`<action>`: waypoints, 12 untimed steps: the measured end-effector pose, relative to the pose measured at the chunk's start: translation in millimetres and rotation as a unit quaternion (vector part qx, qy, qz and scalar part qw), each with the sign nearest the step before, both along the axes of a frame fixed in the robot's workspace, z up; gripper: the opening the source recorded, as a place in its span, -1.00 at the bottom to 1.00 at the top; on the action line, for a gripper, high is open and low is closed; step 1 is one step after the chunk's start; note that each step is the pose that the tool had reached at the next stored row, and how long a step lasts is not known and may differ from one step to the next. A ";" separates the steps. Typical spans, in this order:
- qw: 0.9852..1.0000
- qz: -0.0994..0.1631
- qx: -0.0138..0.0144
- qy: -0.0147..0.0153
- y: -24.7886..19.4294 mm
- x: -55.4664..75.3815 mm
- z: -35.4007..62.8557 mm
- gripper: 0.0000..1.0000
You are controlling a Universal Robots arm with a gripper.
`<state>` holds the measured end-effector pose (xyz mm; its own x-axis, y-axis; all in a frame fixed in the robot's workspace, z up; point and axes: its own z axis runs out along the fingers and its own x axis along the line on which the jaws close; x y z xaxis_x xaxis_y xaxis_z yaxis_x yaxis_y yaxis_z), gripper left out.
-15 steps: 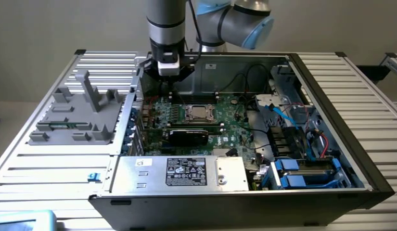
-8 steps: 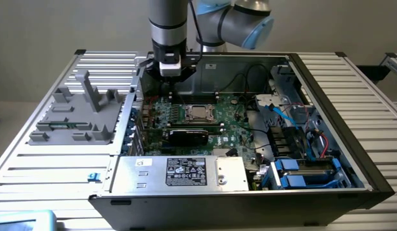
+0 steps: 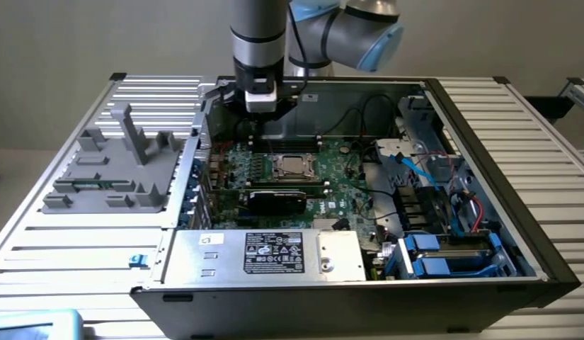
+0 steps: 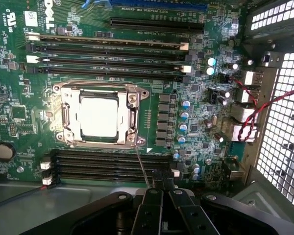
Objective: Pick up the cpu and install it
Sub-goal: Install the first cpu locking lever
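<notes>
The small flat square silver-grey metal-topped cpu (image 4: 99,116) is seen seated within the metal-framed socket (image 4: 133,105) of the green motherboard (image 4: 19,93), at about 5 o'clock from the pincer (image 3: 263,117) in the exterior view, whose fingers are drawn narrow, with nothing held.

Our exterior view looks down on the whole case (image 3: 367,304); wrist view's close over the motherboard (image 4: 196,122), both catch the cpu (image 4: 99,116).
</notes>
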<state>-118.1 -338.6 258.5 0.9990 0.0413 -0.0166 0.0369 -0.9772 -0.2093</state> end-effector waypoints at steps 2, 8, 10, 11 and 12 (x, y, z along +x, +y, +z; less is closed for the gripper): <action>1.000 0.000 0.000 -0.001 0.0 3.2 0.5 -0.79; 1.000 -0.001 0.000 -0.022 0.0 9.2 1.7 -0.79; 0.999 -0.002 0.000 -0.037 0.1 9.3 1.8 -0.79; 0.999 -0.002 0.000 -0.042 0.1 9.3 1.7 -0.79; 0.999 -0.002 0.000 -0.045 0.2 9.3 1.5 -0.79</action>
